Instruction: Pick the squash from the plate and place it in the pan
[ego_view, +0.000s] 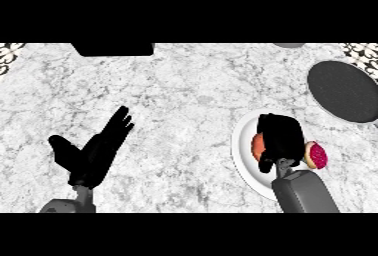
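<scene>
1. Squash (256, 145): orange, lying on the white plate (244, 167) at the view's right. Only its left part shows, because the right hand (280, 137) covers the rest.
2. Right hand: positioned directly over the squash, above the plate. This view does not show whether it has closed round the squash or only sits above it.
3. Left hand (96, 150): released, fingers straight and pointing up, resting over the counter (184, 95) at the view's left, well apart from the plate.
4. Pan (343, 90): dark and round, beyond the plate toward the upper right, near it but not touching.
5. Pink-frosted cupcake (316, 155): at the plate's right edge, just beside the right hand. It is not the target.
6. Step in hand, as judged: the grasp. The squash has not left the plate.
7. Next move, as judged: get a hold on the squash, lift it clear of the plate's rim without nudging the pink cupcake, carry it up and right to above the pan, then lower it before letting go.
</scene>
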